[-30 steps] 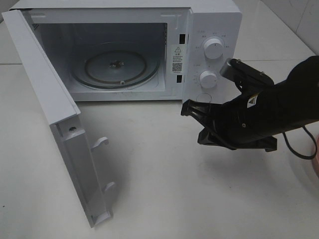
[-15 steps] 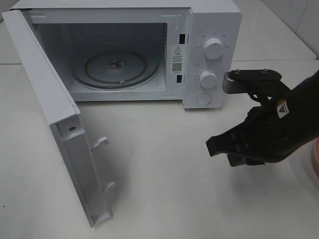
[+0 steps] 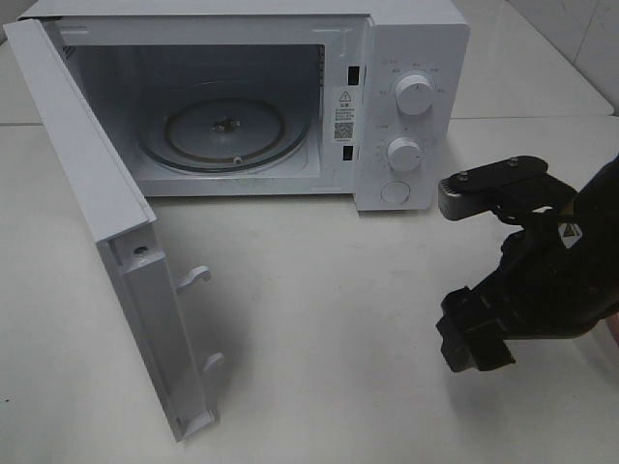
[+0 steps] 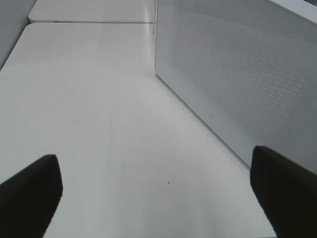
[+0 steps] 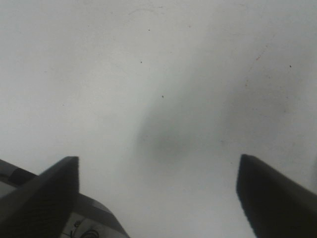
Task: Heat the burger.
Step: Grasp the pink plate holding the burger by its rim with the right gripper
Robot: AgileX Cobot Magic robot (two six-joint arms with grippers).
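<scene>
- The smooth matte white tabletop (image 3: 319,290) spans every view, with faint specks and hairline scratches under my wrists.
- The boxy white enamelled microwave oven (image 3: 416,29) stands at the far side of it, its cavity open and lit grey.
- Its flat white door (image 3: 106,222) is swung fully out on the left hinge, inner face towards me, with two small hooked plastic latches (image 3: 193,277) on the free edge.
- My right gripper (image 5: 156,163), black and blocky, hangs over bare table, well in front of the control panel. Its jaws are spread wide and hold nothing.
- My left gripper (image 4: 153,158) is likewise parted and empty, low over the table beside the outer face of the oven's open door.
- A round clear glass turntable (image 3: 227,126) lies flat on the cavity floor with nothing on it.
- Two ribbed white round dials, upper (image 3: 414,97) and lower (image 3: 403,155), sit one above the other on the panel.
- A flat round white button (image 3: 394,192) sits just beneath them.
- The burger shows in none of my views, so I cannot place it.
</scene>
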